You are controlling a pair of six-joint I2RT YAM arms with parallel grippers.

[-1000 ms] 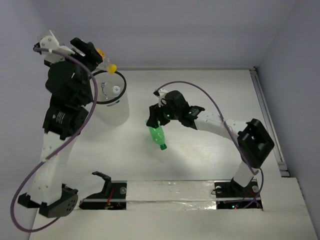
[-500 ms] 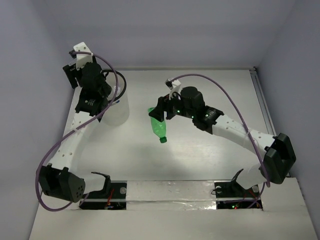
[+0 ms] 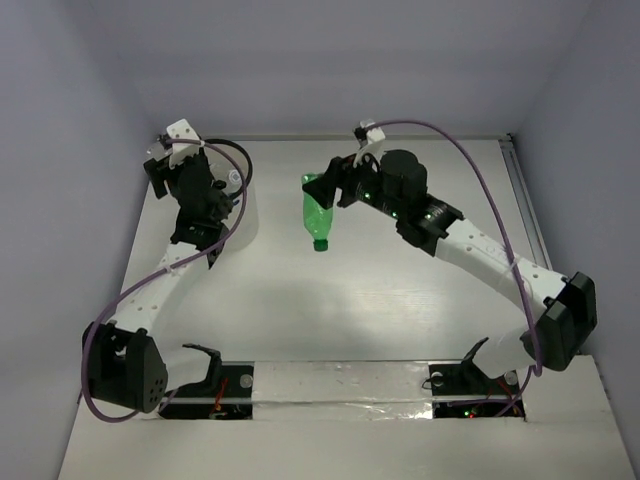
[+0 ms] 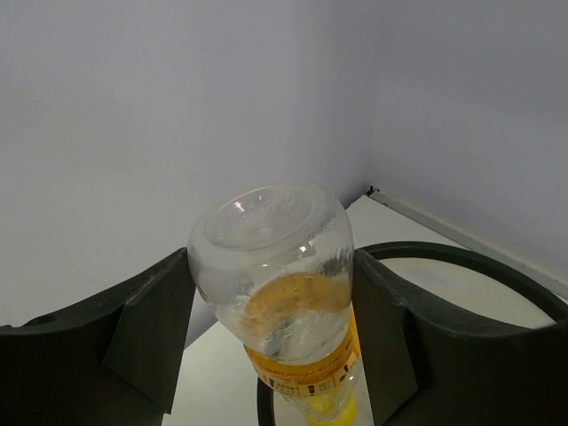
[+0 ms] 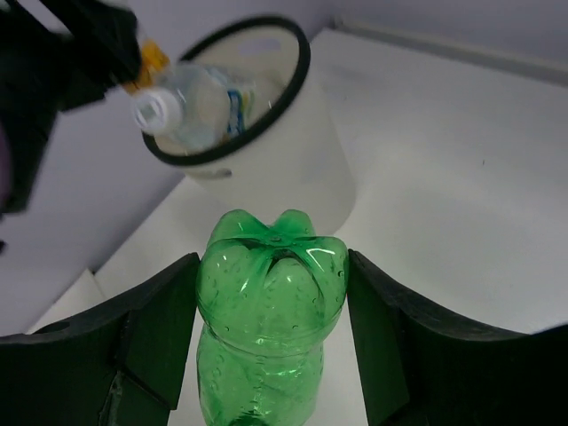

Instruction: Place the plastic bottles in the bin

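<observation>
Bottles: we log one clear bottle (image 5: 200, 106) in the bin (image 5: 293, 169). Left gripper (image 4: 271, 328) clasps the orange-labelled bottle (image 4: 275, 266), bin just below. Right gripper (image 5: 271, 328) clasps the green bottle (image 5: 266, 293), bin ahead. Neither yet dropped.

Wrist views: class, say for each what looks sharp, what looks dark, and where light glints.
Left wrist: orange-labelled bottle sharp, its clear base glinting, fingers dark and featureless. Right wrist: green bottle sharp with small glints, bin wall bright, nearly washed out.

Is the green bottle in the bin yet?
Out: the right pincer holds the green bottle over the table, apart from the bin.
</observation>
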